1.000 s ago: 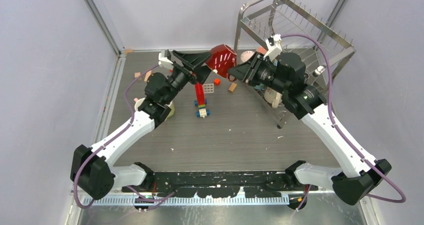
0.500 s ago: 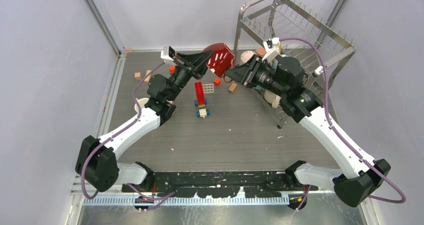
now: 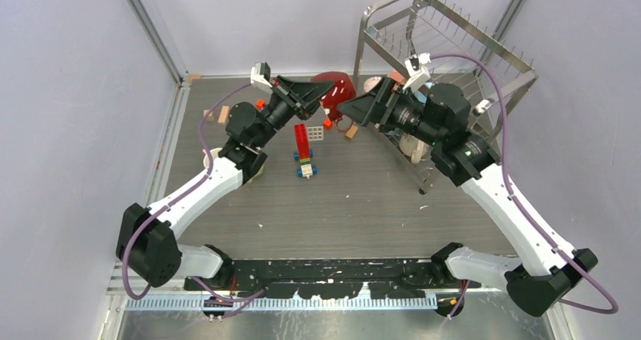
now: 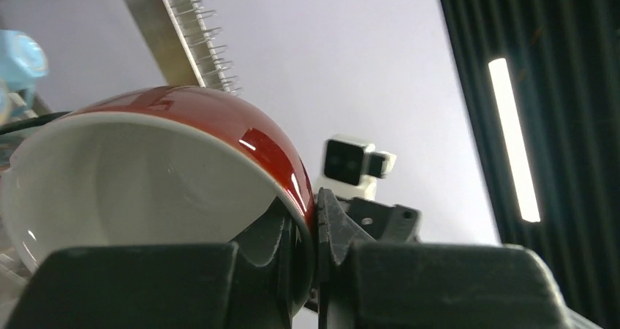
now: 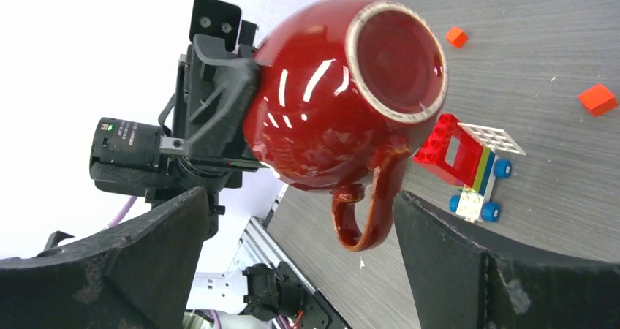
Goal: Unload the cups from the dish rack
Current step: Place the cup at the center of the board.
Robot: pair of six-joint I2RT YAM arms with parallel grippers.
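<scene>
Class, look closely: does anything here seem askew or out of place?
The dark red mug is tipped sideways in mid-air, pinched by its rim in the left gripper. Toy blocks, odd beside dishware, lie scattered on the table.

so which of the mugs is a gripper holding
The glossy dark red ceramic mug, clamped by its rim in the left gripper; no other mug is gripped.
</scene>
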